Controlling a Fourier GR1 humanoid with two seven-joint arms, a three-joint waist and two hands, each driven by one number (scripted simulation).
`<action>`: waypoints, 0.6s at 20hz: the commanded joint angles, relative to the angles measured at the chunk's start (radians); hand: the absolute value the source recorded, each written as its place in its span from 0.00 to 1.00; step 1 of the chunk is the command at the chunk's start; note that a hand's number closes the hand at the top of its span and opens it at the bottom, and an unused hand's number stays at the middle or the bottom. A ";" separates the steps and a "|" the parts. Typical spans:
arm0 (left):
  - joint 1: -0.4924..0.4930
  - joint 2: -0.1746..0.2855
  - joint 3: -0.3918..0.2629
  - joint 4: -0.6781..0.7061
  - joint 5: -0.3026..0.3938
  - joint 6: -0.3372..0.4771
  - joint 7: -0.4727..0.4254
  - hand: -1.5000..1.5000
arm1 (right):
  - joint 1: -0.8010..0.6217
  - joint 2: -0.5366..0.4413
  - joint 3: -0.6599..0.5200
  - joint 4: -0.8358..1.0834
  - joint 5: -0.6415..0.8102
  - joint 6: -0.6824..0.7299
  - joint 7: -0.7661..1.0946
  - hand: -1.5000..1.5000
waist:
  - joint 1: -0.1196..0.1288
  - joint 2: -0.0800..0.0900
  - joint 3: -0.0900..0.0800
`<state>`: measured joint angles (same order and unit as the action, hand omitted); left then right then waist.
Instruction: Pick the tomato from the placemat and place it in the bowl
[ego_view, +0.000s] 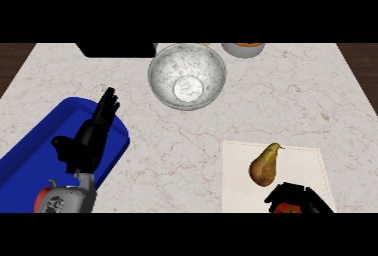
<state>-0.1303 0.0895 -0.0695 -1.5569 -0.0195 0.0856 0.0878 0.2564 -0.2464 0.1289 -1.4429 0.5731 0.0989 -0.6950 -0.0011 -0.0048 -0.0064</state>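
Right hand (299, 195) down at near edge of placemat (304, 161), fingers curled round tomato (283, 208), only sliver of red showing beneath. Tomato sits on placemat, well apart from bowl (209, 64) at far side of counter (295, 100). Pear (264, 166) lies just beyond hand. Left hand (88, 141) over blue tray (33, 150), fingers straight, together, holding nothing.
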 joint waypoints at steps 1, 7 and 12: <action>0.009 -0.036 -0.043 -0.030 -0.027 0.025 0.025 0.50 | -0.036 0.143 0.181 -0.055 0.110 0.014 0.199 1.00 | 0.011 0.004 0.005; -0.040 -0.014 -0.027 0.044 -0.011 -0.019 -0.022 0.50 | -0.269 0.243 0.509 -0.036 0.033 0.011 0.610 1.00 | 0.058 0.016 0.005; -0.059 -0.026 -0.014 0.046 -0.003 -0.007 -0.004 0.50 | -0.423 0.245 0.732 -0.106 -0.203 -0.254 0.737 1.00 | 0.046 0.010 0.007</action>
<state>-0.1760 0.0707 -0.0916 -1.5284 -0.0302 0.0783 0.0882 -0.0737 -0.0165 0.6965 -1.5196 0.4938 0.0020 -0.0610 0.0455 0.0052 -0.0006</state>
